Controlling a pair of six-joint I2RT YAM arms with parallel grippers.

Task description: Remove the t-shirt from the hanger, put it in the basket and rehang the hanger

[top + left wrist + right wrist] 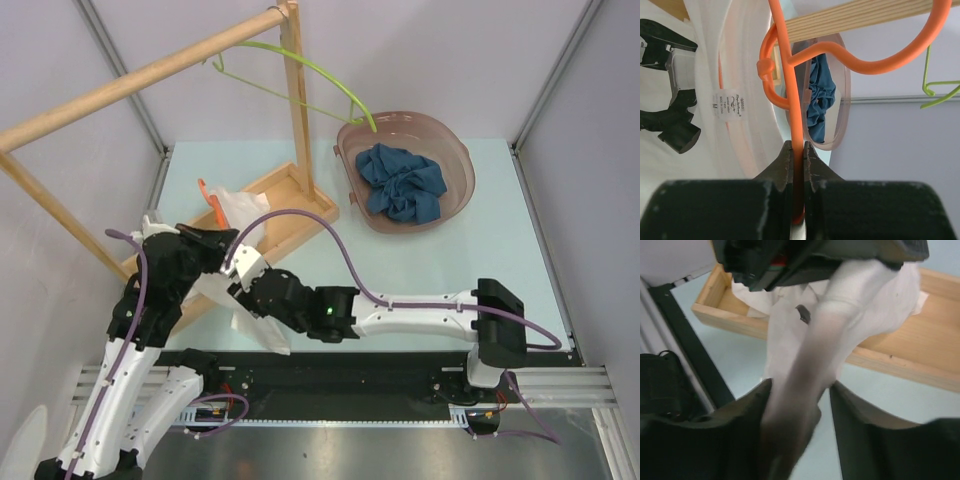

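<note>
A white t-shirt (238, 207) hangs on an orange hanger (207, 196) over the wooden rack's base. My left gripper (216, 242) is shut on the hanger's orange bar (791, 85), seen between its jaws (798, 151); the shirt's collar and size label (728, 105) lie to the left. My right gripper (246, 281) sits just below, jaws apart around a taut fold of the t-shirt (840, 310). The fabric lies against one finger, with a gap to the other, midway (800, 392). The shirt's lower part (262, 335) droops beneath the right wrist.
A wooden clothes rack (150, 72) stands at the left, its post (298, 110) on a tray-like base (292, 213). A green hanger (300, 65) hangs from the rail. A brown basin (452, 150) at the back right holds a blue cloth (402, 182).
</note>
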